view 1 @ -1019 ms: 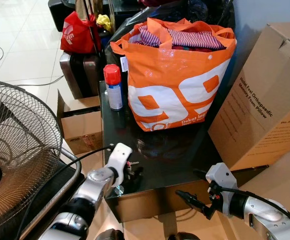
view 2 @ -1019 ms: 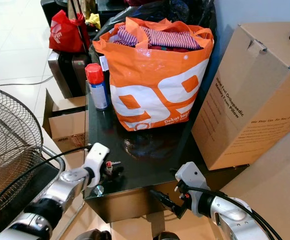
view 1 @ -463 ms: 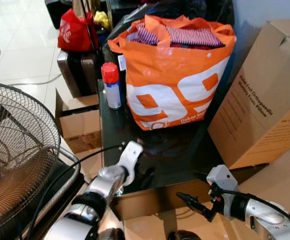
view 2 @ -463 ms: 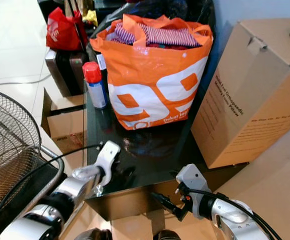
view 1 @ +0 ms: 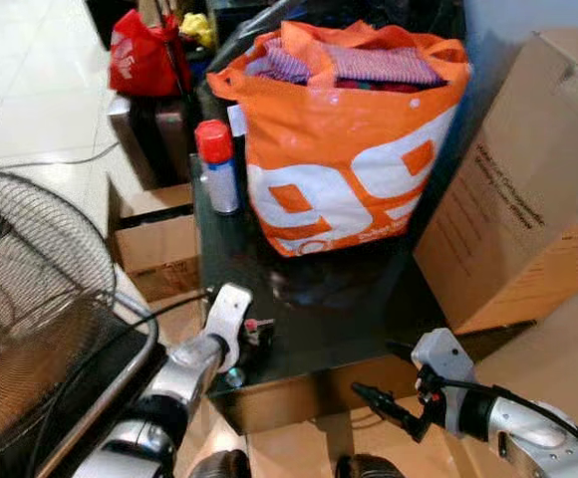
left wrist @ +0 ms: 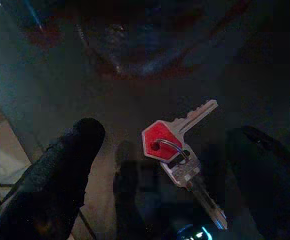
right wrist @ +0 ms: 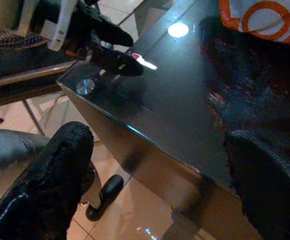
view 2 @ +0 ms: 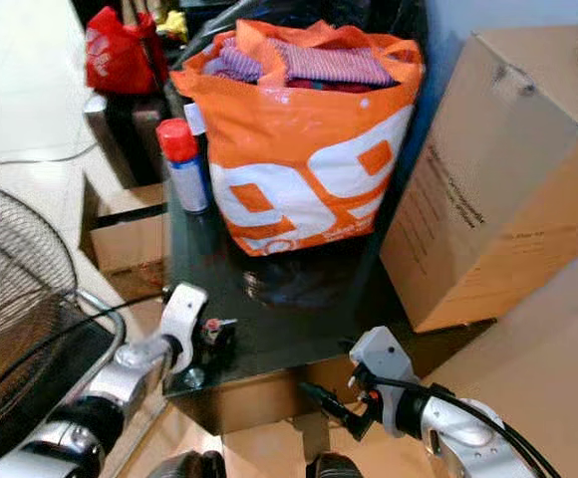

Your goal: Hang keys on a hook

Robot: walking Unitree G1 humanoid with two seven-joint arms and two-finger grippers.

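A red-headed key and a silver key on one ring, the keys [left wrist: 172, 150], lie flat on the dark glass table [view 1: 369, 309] near its front left corner. My left gripper [left wrist: 170, 135] hovers low over them, open, one black finger [left wrist: 72, 160] on each side of the keys, not touching them. In the eye views the keys [view 1: 260, 326] sit just past the left wrist. My right gripper [view 1: 374, 398] is open and holds nothing, in front of and above the table's front edge, and its wrist view looks across at the keys [right wrist: 142, 61].
A stuffed orange shopping bag [view 1: 344, 149] and a red-capped spray can [view 1: 216, 169] stand at the back of the table. A large cardboard box [view 1: 528, 189] flanks the right side. A wire fan [view 1: 30, 329] and small cardboard boxes [view 1: 159, 249] stand to the left.
The view has shifted. My left gripper reached further over the table half a second ago and has drawn back to the corner, straddling the keys. The right arm has held still.
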